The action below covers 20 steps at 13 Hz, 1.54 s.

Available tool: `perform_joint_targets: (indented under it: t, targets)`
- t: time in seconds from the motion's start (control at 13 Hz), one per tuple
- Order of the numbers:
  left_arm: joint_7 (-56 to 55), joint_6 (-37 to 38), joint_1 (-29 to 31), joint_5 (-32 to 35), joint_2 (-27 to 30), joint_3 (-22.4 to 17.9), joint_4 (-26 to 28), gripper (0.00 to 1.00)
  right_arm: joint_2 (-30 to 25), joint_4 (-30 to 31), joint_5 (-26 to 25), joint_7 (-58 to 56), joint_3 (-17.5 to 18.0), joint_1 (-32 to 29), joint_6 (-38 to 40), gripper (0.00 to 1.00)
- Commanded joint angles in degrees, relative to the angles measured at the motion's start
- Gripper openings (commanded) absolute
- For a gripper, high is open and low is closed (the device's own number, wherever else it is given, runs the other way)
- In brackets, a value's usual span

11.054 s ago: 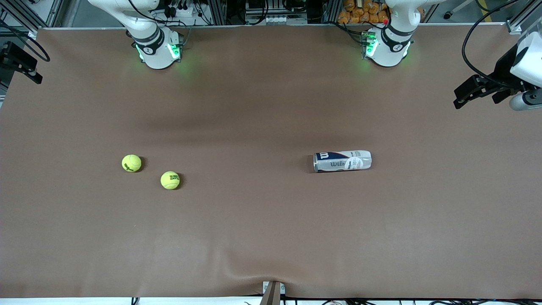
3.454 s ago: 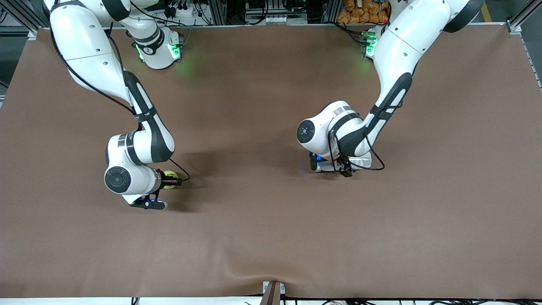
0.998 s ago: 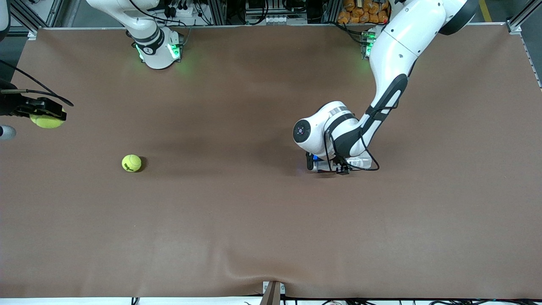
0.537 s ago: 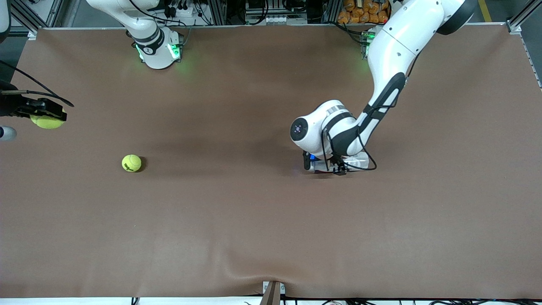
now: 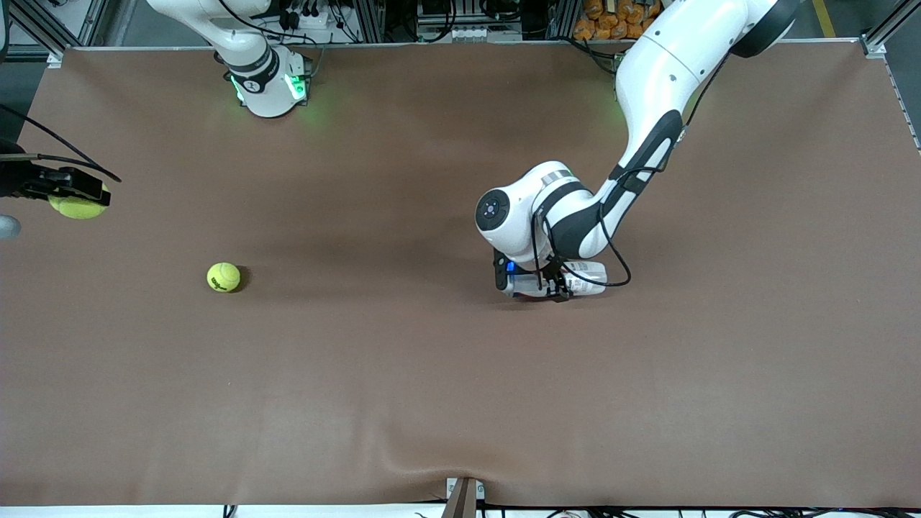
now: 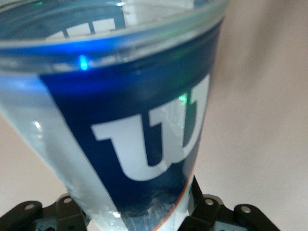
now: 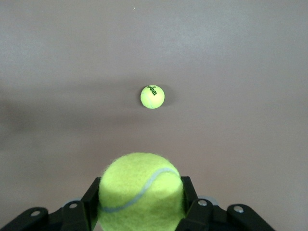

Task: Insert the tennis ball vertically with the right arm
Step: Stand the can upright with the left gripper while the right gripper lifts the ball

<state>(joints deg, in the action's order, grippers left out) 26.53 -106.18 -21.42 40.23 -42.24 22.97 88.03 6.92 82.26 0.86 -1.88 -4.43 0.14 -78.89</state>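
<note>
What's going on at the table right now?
The right gripper holds a fuzzy yellow tennis ball in the air over the right arm's end of the brown table. The left gripper grips the clear blue-labelled ball can at mid-table. A second yellow tennis ball lies loose on the table.

The tennis ball [image 7: 140, 192] is covered in fuzzy yellow felt, as is the second ball [image 5: 224, 277]. The can [image 6: 130, 120] is made of clear, glossy plastic with a smooth printed label. The table [image 5: 432, 388] is covered by matt brown sheeting, slightly wrinkled.
</note>
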Motion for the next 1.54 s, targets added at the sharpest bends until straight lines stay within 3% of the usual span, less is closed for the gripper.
perform_joint_targets:
  t: [0.0, 0.38, 0.77, 1.15, 1.46]
  targets:
    - [-0.69, -0.95, -1.69, -2.60, -0.83, -0.11, -4.00, 0.74, 0.02, -0.08, 0.81, -0.32, 0.57, -1.11, -0.21, 0.00]
    - [-2.70, -6.13, -1.69, -4.72, -0.30, 0.06, -5.15, 0.75, 0.02, -0.08, 0.81, -0.23, 0.57, -0.93, -0.57, 0.00]
    - [-4.73, -16.49, -1.78, -6.21, -0.48, 0.06, -5.06, 0.75, 0.02, -0.08, 0.99, 0.03, 0.57, -1.11, -0.57, 0.00]
    - [-6.05, -28.44, -2.74, -6.21, -0.91, -0.03, -4.80, 0.75, 0.02, -0.17, 0.72, 0.38, 0.57, -1.11, -0.30, 0.00]
    - [-6.23, -42.59, -2.48, -6.30, -3.19, -0.11, -4.45, 0.74, 0.02, -0.17, 0.72, 2.13, 0.57, -0.41, -0.39, 0.00]
